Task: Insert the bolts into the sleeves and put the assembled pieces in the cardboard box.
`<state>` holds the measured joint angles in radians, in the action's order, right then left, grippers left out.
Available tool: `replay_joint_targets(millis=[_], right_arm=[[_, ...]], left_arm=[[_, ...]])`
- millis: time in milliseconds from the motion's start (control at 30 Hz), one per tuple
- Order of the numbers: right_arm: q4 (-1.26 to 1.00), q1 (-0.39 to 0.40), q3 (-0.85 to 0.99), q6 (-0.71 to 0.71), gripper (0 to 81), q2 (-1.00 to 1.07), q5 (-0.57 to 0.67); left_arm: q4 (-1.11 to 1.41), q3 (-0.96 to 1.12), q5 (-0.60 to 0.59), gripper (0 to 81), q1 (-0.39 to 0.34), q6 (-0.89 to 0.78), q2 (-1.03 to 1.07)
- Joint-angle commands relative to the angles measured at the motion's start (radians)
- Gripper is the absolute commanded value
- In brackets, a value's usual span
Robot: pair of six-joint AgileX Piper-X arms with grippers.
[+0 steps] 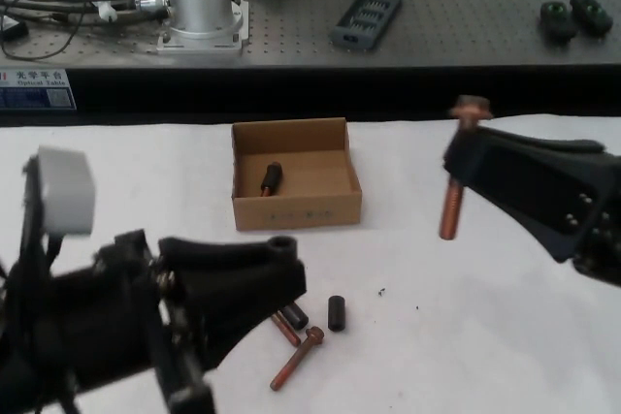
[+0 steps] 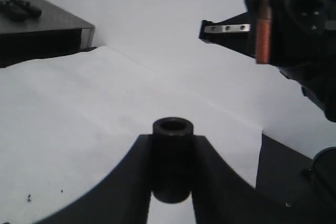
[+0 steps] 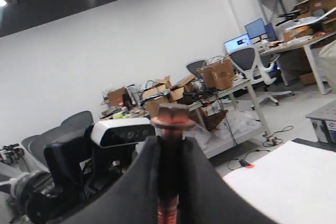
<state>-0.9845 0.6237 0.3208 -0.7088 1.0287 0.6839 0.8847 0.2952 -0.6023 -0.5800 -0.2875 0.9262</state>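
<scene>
Above the white-covered bench [image 1: 505, 336], the bolt [image 1: 450, 203] hangs upright, head up, clamped in the right gripper [image 1: 464, 157], well apart from the sleeve [image 2: 172, 163] that the left gripper [image 2: 172, 142] grips bore-up. Insertion looks the step in hand: the threaded tip needs lining over the bore, then lowering in.

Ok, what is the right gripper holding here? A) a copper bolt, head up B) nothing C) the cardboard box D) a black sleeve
A: the right gripper is shut on a copper bolt, head up; the black sleeve sits in the left gripper.
</scene>
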Motion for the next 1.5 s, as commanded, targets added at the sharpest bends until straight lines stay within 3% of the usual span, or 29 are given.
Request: replay_joint_targets(millis=[0,233,500,967,1100,1467], right_arm=[[-0.083,0.018,0.046,-0.062,3.7,0.069,0.061],[-0.083,0.082,0.147,-0.054,3.7,0.206,0.158],[-0.074,0.089,0.152,-0.054,3.7,0.242,0.229],[-0.035,0.089,0.152,-0.054,3.7,0.242,0.258],[-0.064,0.089,0.152,-0.054,3.7,0.242,0.258],[-0.070,0.089,0.152,-0.031,3.7,0.242,0.258]], left_arm=[[0.143,-0.071,-0.041,0.6,-0.015,-0.004,-0.011],[0.114,-0.102,-0.067,0.6,-0.076,0.099,-0.009],[0.066,-0.090,-0.067,0.6,-0.080,0.161,0.004],[0.064,0.069,-0.179,0.6,-0.080,0.169,0.145],[0.092,0.069,-0.275,0.6,-0.080,0.148,0.145],[0.149,0.069,-0.279,0.6,-0.080,0.139,0.145]])
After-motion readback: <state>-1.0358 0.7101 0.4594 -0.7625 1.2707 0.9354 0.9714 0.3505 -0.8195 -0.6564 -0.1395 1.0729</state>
